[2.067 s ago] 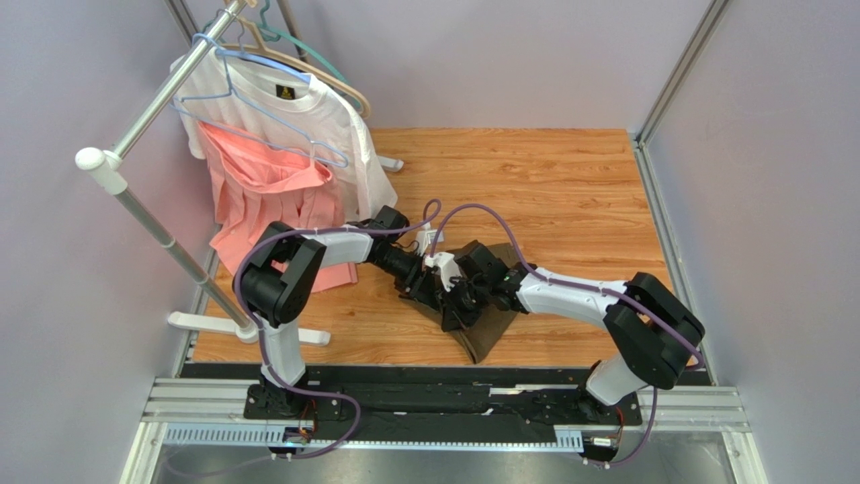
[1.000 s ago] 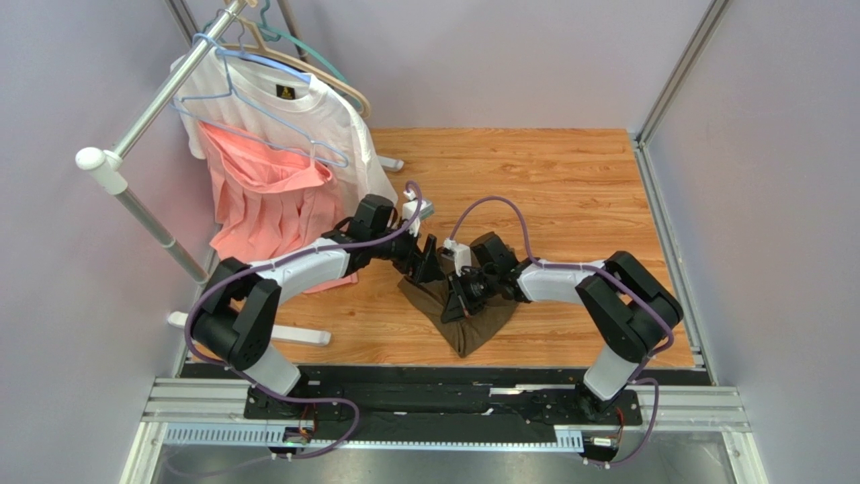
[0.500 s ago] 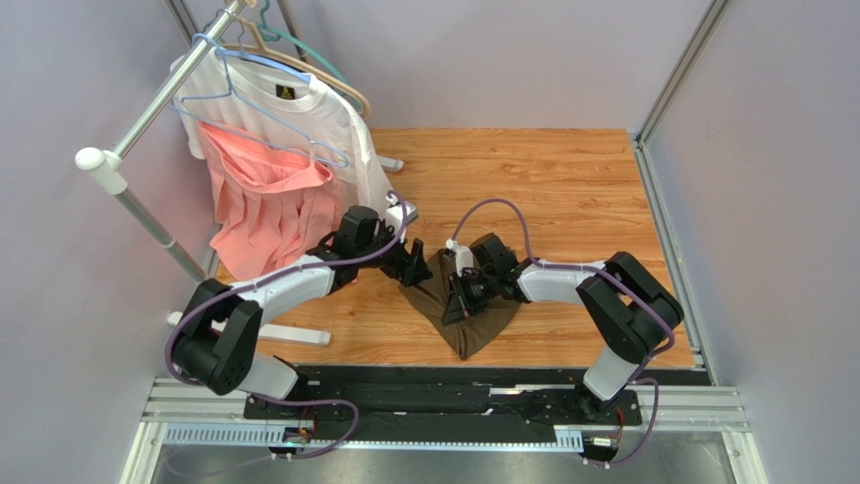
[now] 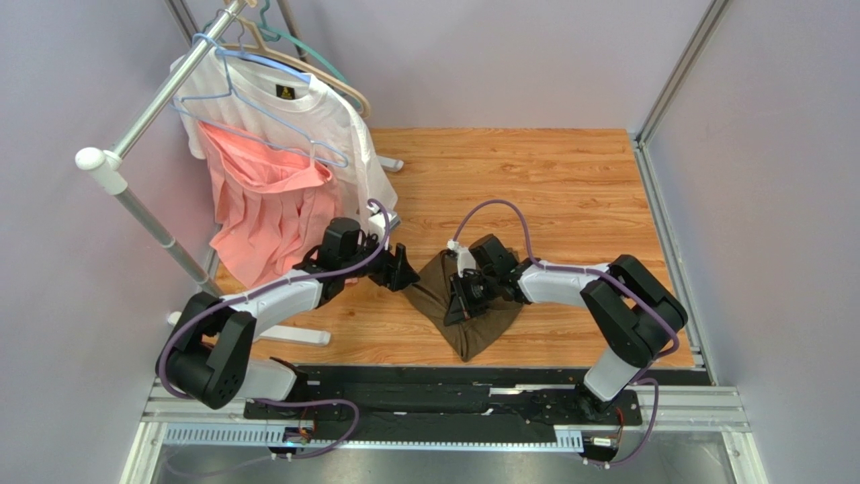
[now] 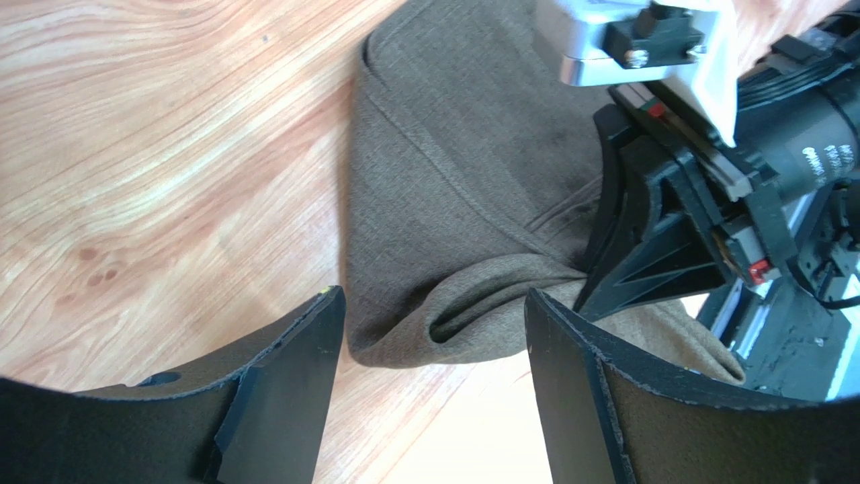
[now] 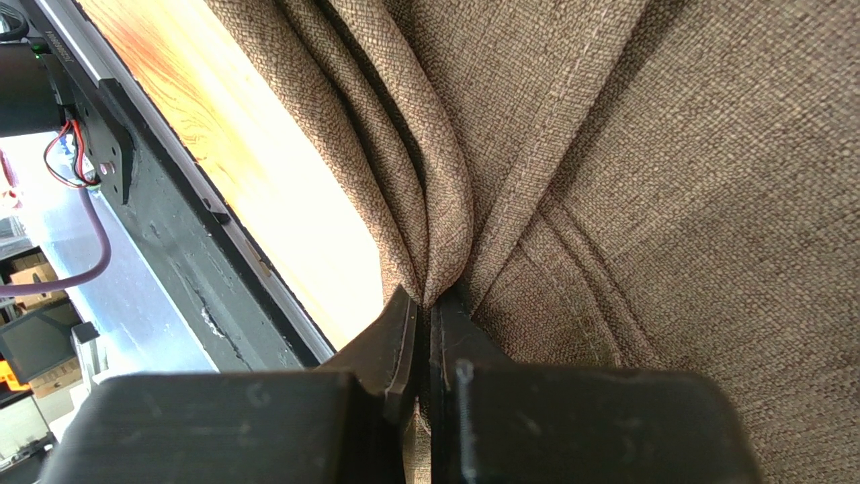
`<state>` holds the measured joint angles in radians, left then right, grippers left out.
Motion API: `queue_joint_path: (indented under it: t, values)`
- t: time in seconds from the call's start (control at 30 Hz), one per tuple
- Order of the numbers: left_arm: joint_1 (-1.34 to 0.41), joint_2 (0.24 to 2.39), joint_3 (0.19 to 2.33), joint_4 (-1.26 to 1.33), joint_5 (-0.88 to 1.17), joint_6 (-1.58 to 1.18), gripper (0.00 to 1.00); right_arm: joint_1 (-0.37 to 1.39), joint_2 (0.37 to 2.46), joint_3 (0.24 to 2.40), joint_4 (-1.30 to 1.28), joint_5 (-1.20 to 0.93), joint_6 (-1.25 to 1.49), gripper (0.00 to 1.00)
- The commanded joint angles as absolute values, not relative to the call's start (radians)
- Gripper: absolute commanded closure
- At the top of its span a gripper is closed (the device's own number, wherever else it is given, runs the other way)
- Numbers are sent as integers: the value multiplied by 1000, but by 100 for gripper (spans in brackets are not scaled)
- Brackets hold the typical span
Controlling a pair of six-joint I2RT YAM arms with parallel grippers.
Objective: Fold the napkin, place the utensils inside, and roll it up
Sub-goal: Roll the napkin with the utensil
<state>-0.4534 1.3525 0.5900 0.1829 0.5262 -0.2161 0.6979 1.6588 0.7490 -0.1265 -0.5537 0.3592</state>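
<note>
Olive-brown woven cloth is sitting pinched in a tight ridge between the closed fingers of the right gripper [image 6: 424, 303], which is gripping a fold of the napkin [image 6: 626, 202]. The left gripper [image 5: 432, 308] is hovering just beside the napkin's left edge, its fingers spread and holding nothing. The napkin is lying bunched on the wooden table [image 4: 565, 182], between the two arms. To fold it well, the left gripper is probably needing a clean bite on a single layer at that curled edge while the right is keeping the cloth taut. No container is showing, and the utensils are not visible, perhaps hiding under the cloth.
</note>
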Motion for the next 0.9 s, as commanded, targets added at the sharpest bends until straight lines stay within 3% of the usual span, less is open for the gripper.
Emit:
queue_joint_path:
  t: [0.0,0.2,0.33,0.4,0.47,0.67,0.87]
  values:
    - [-443,1341,571,249,609,-216,28,699,1695,709,-304,-402,330,100]
    - [-433,1302,502,271,632,-236,30,690,1695,707,-305,-411,336,100]
    - [-433,1226,488,236,528,-252,32,686,1704,706,-310,-410,337,100]
    - [-433,1201,466,264,521,-259,41,684,1710,704,-308,-408,339,100]
    - [-433,1201,448,319,605,-284,42,683,1715,706,-308,-407,344,100]
    - [-474,1341,454,448,704,-380,46,678,1717,713,-310,-397,351,100]
    - [-525,1422,468,534,674,-442,46,680,1709,707,-310,-393,356,100]
